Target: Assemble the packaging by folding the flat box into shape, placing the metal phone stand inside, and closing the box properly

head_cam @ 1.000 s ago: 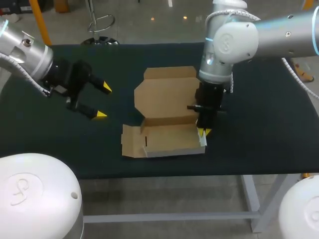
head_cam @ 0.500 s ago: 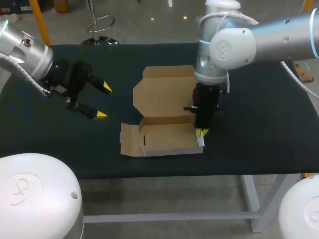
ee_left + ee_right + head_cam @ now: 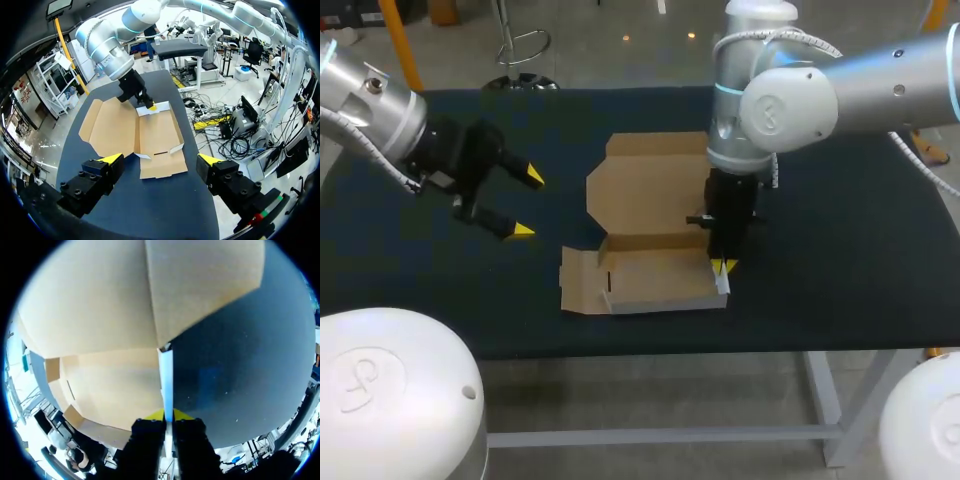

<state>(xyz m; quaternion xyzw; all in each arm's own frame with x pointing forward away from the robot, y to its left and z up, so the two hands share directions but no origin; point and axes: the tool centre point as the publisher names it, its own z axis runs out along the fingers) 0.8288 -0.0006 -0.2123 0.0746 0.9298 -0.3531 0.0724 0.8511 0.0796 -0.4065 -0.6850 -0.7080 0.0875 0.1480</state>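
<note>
Pinched narrow, the right gripper [image 3: 723, 266] held the raised end flap [image 3: 724, 284] of the partly folded brown cardboard box [image 3: 650, 215]. One yellow-tipped finger [image 3: 182, 415] pressed each face of the thin panel. In the right wrist view the flap stood upright on edge between them, with the box floor to one side and the dark cloth to the other.

The box sat near the middle of the black-covered table [image 3: 840, 250], toward its front edge. Its broad lid panel [image 3: 652, 180] lay open and flat on the far side, and a low back wall [image 3: 655, 242] stood between lid and floor. The opposite end flap [image 3: 577, 283] lay flat on the cloth on the left arm's side.

The left gripper [image 3: 528, 204] hung above the table, well apart from the box. Its fingers were spread wide with nothing between them. In the left wrist view the box lay ahead of it, with the right arm coming down onto the box's far end.
</note>
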